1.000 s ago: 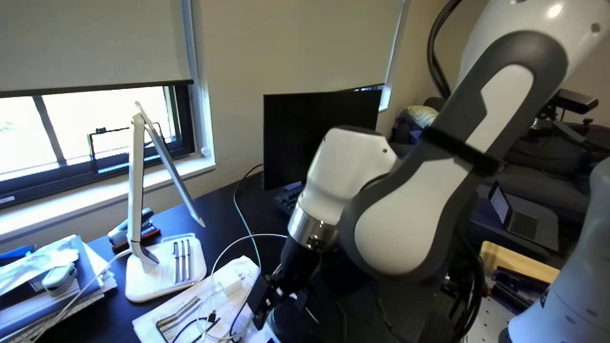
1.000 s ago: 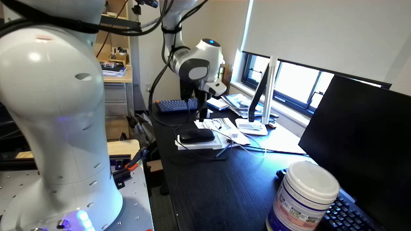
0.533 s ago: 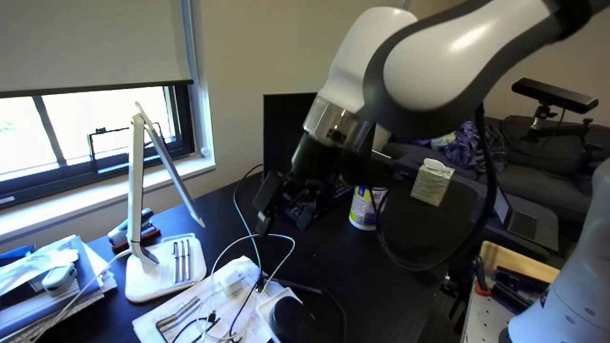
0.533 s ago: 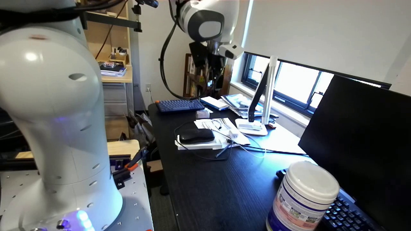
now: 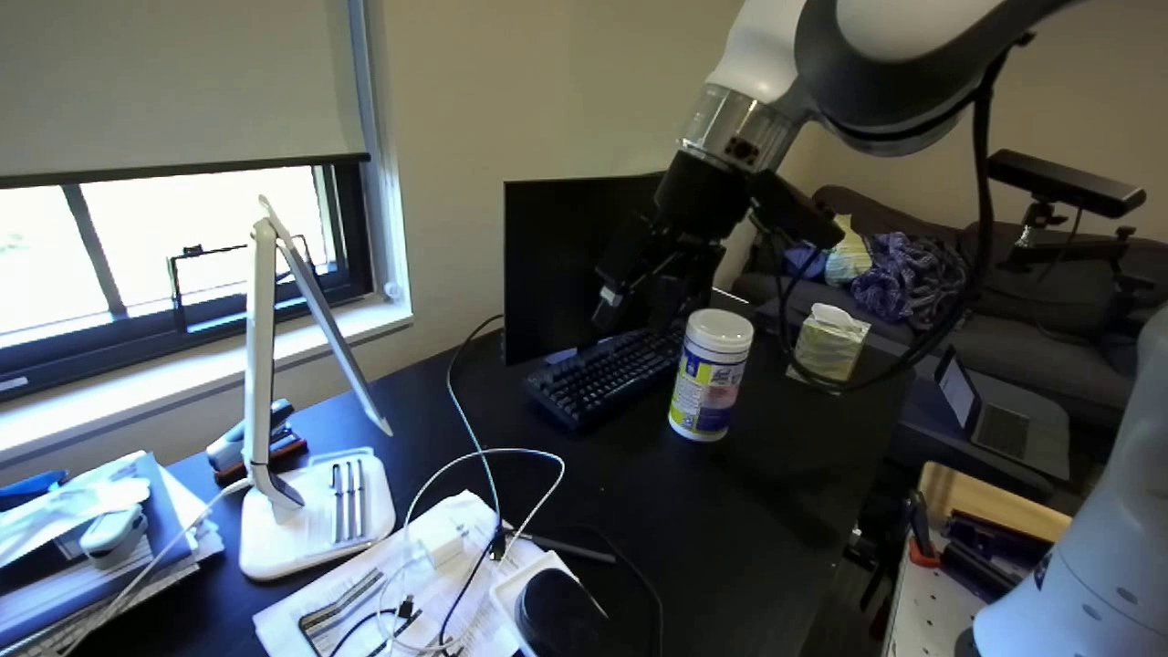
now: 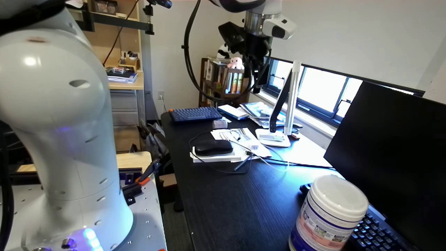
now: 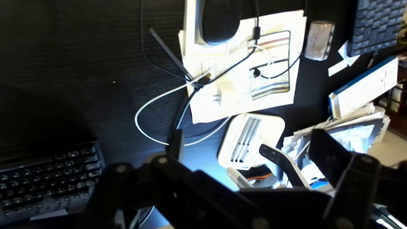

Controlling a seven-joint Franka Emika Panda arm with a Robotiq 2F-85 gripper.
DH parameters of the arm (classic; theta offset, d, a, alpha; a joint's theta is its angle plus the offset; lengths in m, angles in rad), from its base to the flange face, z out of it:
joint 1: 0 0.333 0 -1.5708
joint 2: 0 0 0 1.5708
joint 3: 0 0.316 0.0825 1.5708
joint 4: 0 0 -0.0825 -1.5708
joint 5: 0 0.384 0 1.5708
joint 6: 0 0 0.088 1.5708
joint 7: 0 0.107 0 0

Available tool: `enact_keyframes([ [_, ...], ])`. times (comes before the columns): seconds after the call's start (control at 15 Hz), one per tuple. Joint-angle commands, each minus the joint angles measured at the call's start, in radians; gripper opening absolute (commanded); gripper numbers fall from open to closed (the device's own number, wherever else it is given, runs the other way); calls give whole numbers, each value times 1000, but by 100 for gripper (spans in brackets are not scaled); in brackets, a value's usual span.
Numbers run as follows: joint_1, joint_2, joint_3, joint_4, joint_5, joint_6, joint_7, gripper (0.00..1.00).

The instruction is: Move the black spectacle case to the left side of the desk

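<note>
The black spectacle case [image 6: 213,147] lies flat on a white box [image 6: 217,159] over papers on the black desk [image 6: 237,205]. In an exterior view the case [image 5: 558,613] is partly cut off by the bottom edge. In the wrist view the case [image 7: 221,20] is at the top, also cut by the edge. My gripper [image 7: 249,141] is open, with its fingers wide apart and nothing between them. In both exterior views the gripper [image 5: 643,310] [image 6: 257,82] is high above the desk, well away from the case, in front of the monitor in one of them.
A white canister [image 5: 712,376] stands by a keyboard [image 5: 607,376] and the monitor [image 5: 557,274]. A desk lamp [image 5: 263,356] rises beside the papers. Loose cables [image 7: 152,101] loop over the papers and around the case. A blue keyboard [image 6: 195,114] and a small box [image 6: 220,124] lie farther along.
My gripper has risen from low over the desk near the case and swung away, towards the monitor and canister side. The case has not moved.
</note>
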Motion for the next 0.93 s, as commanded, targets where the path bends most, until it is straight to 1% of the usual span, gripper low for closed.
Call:
enact_keyframes([
  [0.0, -34, -86, -42, -21, -88, -180, -51, 100],
  [0.2, -90, -107, -54, 4, -177, -353, -14, 100],
  [0.33, -144, -124, -47, 11, -257, -418, 22, 100],
  [0.47, -187, -137, -40, 13, -326, -438, 46, 100],
  [0.6, -205, -136, -38, 18, -379, -440, 37, 100],
  [0.67, -207, -141, -37, 10, -393, -406, 32, 100],
  [0.73, -191, -132, -58, 5, -354, -409, 11, 100],
  [0.87, -193, -135, -57, 7, -369, -409, 11, 100],
])
